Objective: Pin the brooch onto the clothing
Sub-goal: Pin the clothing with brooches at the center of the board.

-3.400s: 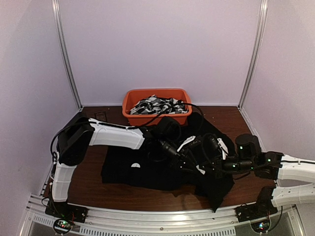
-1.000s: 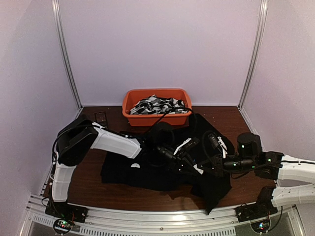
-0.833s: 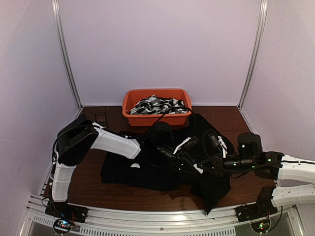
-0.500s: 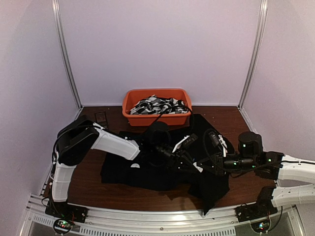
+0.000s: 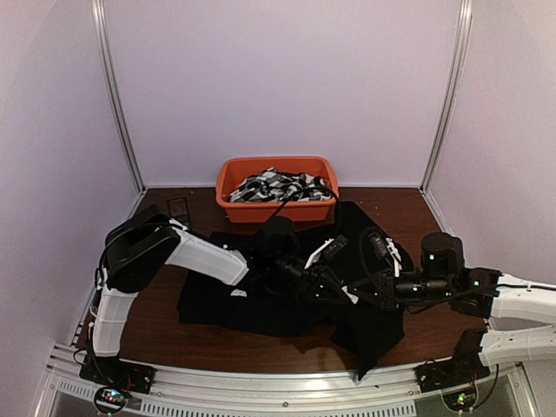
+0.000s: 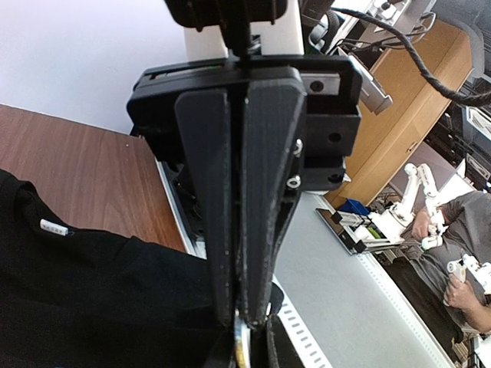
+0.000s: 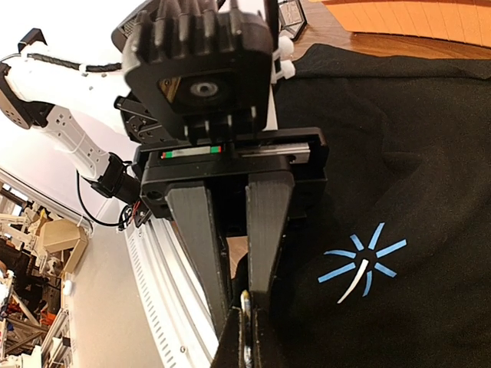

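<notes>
Left gripper (image 6: 242, 326) is nearly closed, pinching a small metal bit at its tips. It looks like the brooch (image 6: 242, 351), bottom centre of the left wrist view, right at the shirt (image 6: 92, 299) edge. Right gripper (image 7: 245, 297) is fully closed at a shirt fold, left of the starburst (image 7: 360, 264); can't tell what it pinches. Both meet mid-frame in the top view. Brooch is at the cloth, not visibly fastened. Left to do: push pin through, clasp, let go.

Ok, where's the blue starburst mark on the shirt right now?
In the right wrist view, the starburst mark lies on the black shirt, low in the picture and just to the right of the right pincer.
</notes>
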`<state>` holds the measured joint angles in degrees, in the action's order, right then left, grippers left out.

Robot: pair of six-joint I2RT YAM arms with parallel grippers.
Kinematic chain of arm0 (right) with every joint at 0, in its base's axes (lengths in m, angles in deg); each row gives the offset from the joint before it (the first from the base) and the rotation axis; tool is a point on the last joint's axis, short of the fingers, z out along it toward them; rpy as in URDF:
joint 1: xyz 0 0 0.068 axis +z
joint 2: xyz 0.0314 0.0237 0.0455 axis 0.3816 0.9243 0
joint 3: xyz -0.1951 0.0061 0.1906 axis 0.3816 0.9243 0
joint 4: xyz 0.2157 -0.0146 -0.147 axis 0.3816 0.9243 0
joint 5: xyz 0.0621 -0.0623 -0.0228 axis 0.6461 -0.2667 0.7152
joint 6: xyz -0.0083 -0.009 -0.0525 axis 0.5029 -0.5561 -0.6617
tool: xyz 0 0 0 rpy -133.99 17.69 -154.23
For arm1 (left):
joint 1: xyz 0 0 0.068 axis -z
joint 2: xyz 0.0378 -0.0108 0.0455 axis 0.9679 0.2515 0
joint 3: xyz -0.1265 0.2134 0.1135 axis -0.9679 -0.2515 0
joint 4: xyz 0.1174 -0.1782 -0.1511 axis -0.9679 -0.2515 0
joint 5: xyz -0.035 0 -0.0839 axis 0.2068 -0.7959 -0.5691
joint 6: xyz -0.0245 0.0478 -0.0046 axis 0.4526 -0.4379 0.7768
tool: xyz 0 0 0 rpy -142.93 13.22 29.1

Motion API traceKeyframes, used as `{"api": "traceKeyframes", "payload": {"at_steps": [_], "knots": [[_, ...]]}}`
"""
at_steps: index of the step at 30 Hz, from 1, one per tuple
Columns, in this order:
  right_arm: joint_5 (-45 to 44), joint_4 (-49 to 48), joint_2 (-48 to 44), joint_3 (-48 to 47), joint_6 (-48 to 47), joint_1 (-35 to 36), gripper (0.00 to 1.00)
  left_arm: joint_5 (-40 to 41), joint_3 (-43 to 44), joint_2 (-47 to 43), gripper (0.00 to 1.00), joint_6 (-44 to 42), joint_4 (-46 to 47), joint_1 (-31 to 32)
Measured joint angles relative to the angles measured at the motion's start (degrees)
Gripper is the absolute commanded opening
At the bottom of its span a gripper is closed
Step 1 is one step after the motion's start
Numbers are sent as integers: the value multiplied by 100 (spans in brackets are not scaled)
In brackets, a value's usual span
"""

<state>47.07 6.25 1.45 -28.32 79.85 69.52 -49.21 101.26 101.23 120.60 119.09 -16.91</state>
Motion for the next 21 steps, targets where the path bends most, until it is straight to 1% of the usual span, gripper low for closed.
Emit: {"api": "traceKeyframes", "payload": {"at_steps": [4,12,16,21], "knots": [[-2,7,37,0,-31,0,0,59,2,2,7,-26,-118,0],[-11,26,52,0,-136,-22,0,186,-2,2,8,2,-164,2],[-13,24,52,0,-136,-22,0,227,-74,7,8,155,46,2],[-17,15,61,7,-144,-22,0,286,-181,107,9,562,634,-9]]}}
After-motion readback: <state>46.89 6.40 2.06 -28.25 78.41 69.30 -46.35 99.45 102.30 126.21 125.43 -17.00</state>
